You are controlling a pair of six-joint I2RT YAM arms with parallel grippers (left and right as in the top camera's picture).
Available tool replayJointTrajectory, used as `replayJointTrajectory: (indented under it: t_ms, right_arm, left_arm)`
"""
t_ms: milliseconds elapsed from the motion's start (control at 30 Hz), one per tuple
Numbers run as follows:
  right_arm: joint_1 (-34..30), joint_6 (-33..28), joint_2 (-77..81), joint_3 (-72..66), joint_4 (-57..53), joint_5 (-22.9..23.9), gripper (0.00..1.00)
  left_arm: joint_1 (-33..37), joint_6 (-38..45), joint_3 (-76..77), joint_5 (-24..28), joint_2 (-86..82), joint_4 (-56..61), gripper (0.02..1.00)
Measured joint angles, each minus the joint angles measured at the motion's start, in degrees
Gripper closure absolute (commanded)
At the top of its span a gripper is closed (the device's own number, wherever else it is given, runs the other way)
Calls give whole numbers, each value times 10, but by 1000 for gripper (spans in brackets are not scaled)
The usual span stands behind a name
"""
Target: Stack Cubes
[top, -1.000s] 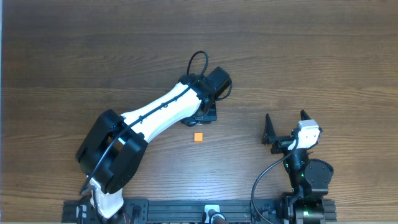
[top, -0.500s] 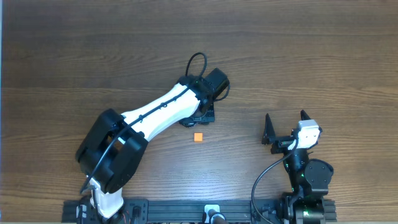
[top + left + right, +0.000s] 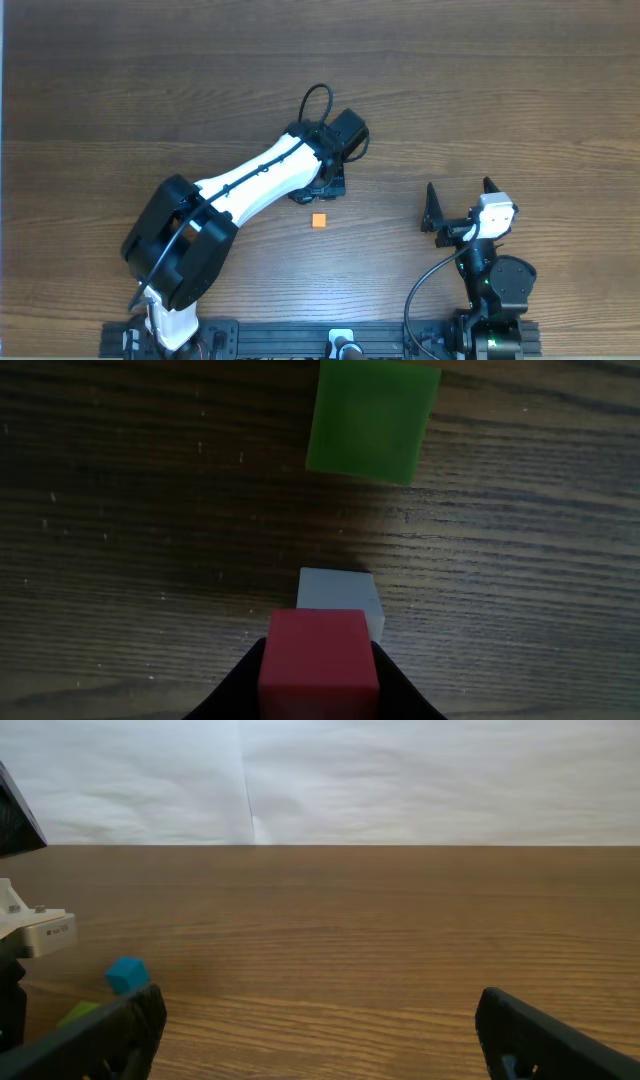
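- The top camera looked straight down from high above the table (image 3: 520, 80), with both arm bases along the lower edge of its frame, and it took in the whole worktop.
- The left wrist camera sat very close to the wood, facing down at a red cube (image 3: 318, 660), a white cube (image 3: 340, 595) and a green cube (image 3: 372, 418) — a patch hidden under the left arm (image 3: 255, 185) near the top frame's centre.
- The right wrist camera sat low, facing level across the tabletop to a white wall (image 3: 400, 780).

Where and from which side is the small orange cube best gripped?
Probably by two opposite flat sides, coming straight down from above: the orange cube lies flat on the table with free space all around, and the right hand is open and empty.
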Motion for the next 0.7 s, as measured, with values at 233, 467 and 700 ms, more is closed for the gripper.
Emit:
replayJointTrajectory:
  t_ms: [233, 467, 700]
  right_arm:
    - [0, 0, 0, 0, 0, 0, 7]
    - [0, 0, 0, 0, 0, 0, 9]
    - [0, 0, 0, 0, 0, 0, 7]
  left_arm:
    - [0, 0, 0, 0, 0, 6, 849]
    - [0, 0, 0, 0, 2, 6, 844]
    - [0, 0, 0, 1, 3, 10, 776]
